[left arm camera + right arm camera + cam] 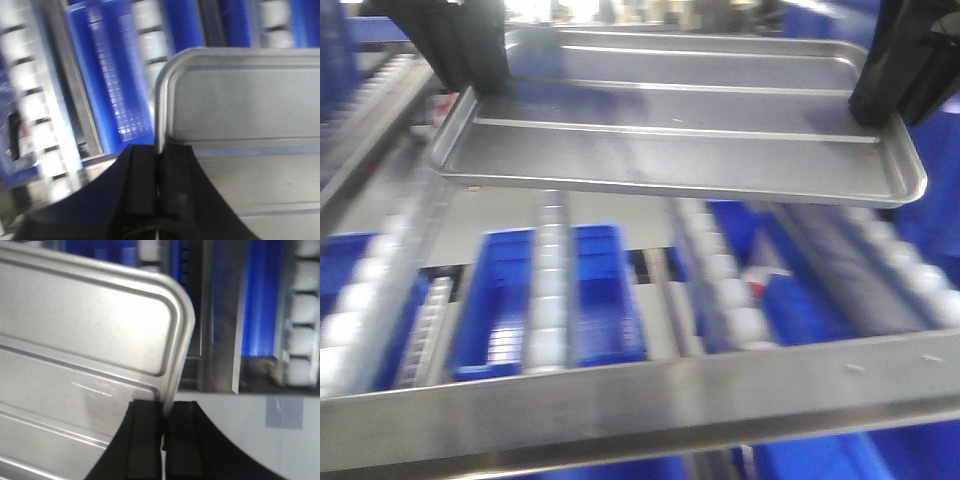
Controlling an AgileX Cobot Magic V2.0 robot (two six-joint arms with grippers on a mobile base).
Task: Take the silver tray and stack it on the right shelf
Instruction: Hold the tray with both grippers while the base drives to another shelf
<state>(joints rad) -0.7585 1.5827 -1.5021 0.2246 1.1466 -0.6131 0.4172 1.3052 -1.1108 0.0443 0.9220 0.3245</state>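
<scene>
**Layout.** The silver tray (680, 130) hangs between my two grippers, above a roller rack (840, 262). My left gripper (485, 85) clamps the tray's left short rim, and my right gripper (880, 105) clamps its right short rim. Below the tray, roller rails (550, 290) run front to back behind the front bar (570, 405). Crates (500, 305) lie beneath and between the rails.

The front view looks down over the roller rack (620, 400); both wrist views sit close, sharing the silver tray (680, 150).
</scene>
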